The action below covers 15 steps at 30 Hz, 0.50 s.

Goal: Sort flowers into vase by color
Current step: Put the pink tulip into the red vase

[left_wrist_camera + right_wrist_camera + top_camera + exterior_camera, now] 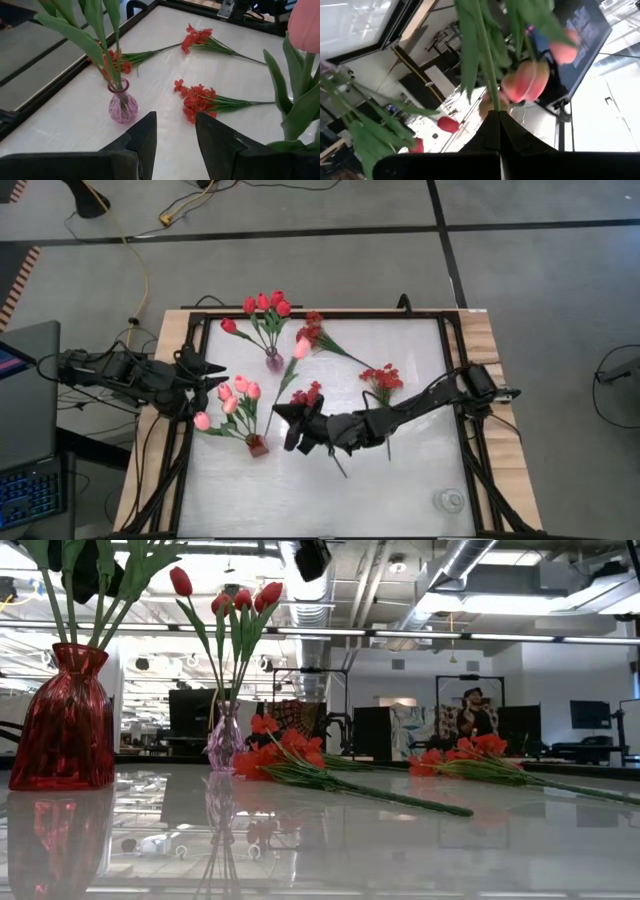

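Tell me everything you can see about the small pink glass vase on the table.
The small pink glass vase is clear, ribbed, round-bellied with a narrow neck, standing upright toward the table's far edge. It holds several red tulips on green leafy stems that fan outward. A spray of small red blossoms lies just behind it; whether they touch cannot be told. Neither gripper touches it.
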Tool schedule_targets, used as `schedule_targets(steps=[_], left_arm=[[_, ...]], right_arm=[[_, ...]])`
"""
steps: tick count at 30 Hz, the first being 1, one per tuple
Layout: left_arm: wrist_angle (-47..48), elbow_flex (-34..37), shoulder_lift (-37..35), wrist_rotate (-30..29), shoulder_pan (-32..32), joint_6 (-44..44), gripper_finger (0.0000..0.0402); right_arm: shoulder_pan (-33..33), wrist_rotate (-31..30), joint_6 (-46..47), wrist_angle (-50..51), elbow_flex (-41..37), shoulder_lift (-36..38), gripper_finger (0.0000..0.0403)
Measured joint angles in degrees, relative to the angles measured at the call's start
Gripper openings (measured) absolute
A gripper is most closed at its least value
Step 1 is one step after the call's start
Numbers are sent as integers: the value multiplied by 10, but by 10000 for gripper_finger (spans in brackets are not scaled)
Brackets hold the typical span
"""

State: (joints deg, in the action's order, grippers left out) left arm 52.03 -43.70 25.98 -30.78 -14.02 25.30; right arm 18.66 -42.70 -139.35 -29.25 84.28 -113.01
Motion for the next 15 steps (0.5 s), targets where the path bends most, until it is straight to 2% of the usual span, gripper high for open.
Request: schedule_targets(steps=[10,15], left_arm=[[0,0,0,-1,0,-6,123],[0,0,0,4,0,-5,123]], right_arm=[[3,-5,-2,-1,66,-66,18],[-5,-7,-2,4,75,-84,18]])
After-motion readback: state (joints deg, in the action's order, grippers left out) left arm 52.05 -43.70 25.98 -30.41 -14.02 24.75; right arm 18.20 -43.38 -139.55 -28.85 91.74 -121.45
